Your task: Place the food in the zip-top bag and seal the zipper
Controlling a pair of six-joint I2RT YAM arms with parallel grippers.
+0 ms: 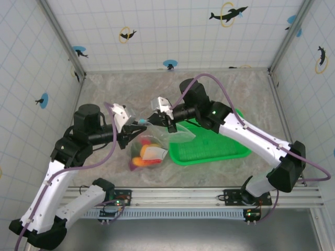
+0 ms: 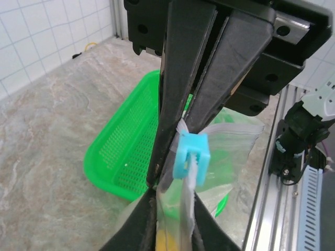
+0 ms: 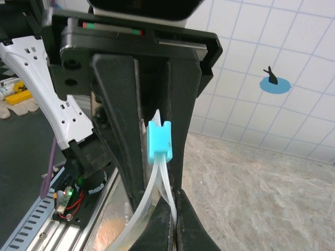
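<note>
**Both grippers at one end of the rim, bag hanging between**

From overhead, the zip-top bag (image 1: 157,137) hangs between my two end effectors, at 9 o'clock of the green mesh basket (image 1: 209,149) on the worktop (image 1: 220,89). That view best shows the food (image 1: 144,154): orange, yellow, red and magenta pieces bunched low inside the clear pouch. My left end effector (image 1: 134,125) is at the 9 o'clock end of the zipper (image 1: 147,121) and my right end effector (image 1: 161,119) is close by, near the same end.

The left wrist camera gives what the overhead cannot. My right fingers are pressed flat together on the crinkled rim, and the pale-blue slider (image 2: 191,157) sits just beyond their tips, at 5 o'clock of them. The basket lies behind.

The right wrist camera looks the other way. My right fingers are clenched on the whitish strip at 6 o'clock in that view. My left fingers face them, standing a narrow gap apart with the slider and strip between. I cannot tell whether my left fingers actually press on the slider.
</note>
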